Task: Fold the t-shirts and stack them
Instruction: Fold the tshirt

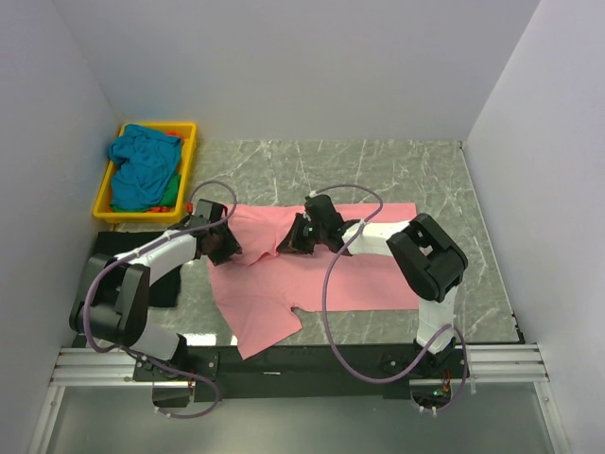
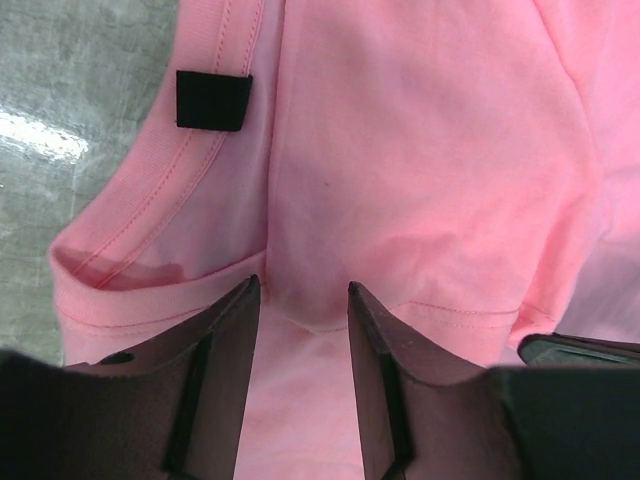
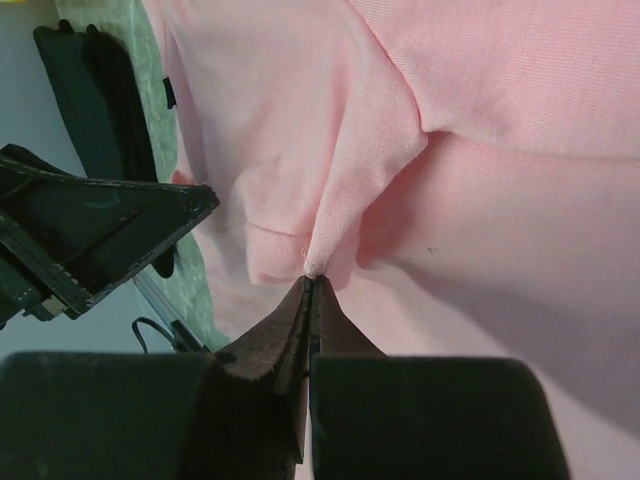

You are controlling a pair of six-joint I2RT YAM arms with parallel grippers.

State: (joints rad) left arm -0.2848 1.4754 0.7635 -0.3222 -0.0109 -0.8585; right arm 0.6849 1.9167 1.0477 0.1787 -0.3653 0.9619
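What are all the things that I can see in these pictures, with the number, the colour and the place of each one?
pink t-shirt: one, salmon pink, spread on the middle of the table, partly rumpled.
teal t-shirt: one, teal blue, heaped on top in the tray.
other cloth: count unclear, green and orange-red, under the teal t-shirt.
tray: one, yellow, far left corner of the table.
label: one, black, on the pink t-shirt beside a stitched edge.
table: one, grey-green marbled, under everything.
left gripper: one, black, open over the pink t-shirt.
right gripper: one, black, shut on a fold of the pink t-shirt.
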